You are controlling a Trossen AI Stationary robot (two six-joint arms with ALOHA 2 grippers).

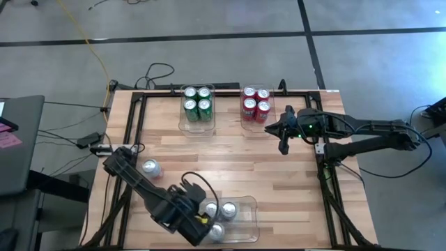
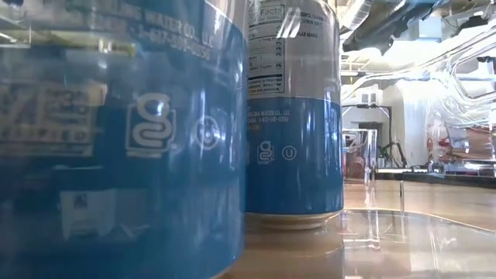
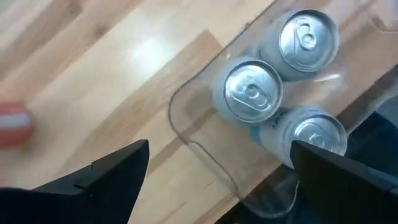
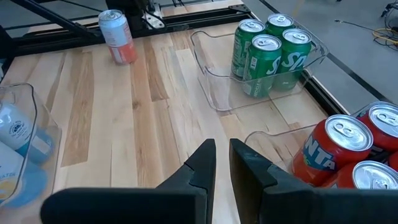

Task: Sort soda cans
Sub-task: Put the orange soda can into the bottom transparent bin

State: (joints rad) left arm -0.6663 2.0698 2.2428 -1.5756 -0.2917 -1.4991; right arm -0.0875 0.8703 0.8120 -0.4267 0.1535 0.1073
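Note:
Three silver-topped cans with blue labels (image 3: 252,90) stand upright in a clear bin (image 1: 240,226) at the table's near edge; the low view shows them close up (image 2: 294,116). My left gripper (image 3: 221,168) hovers open above that bin's left end (image 1: 201,222), its fingers wide apart. A pale can with a reddish lower half (image 4: 117,36) stands alone on the table's left part (image 1: 150,168). Several green cans (image 1: 197,103) and several red cans (image 1: 256,103) fill two clear bins at the far edge. My right gripper (image 4: 222,152) is nearly shut and empty, beside the red cans (image 1: 283,145).
Black frame rails (image 1: 132,132) run along the table's left, far and right sides. Bare wood (image 1: 237,164) lies between the far bins and the near bin. Cables (image 1: 157,73) trail off the far left corner.

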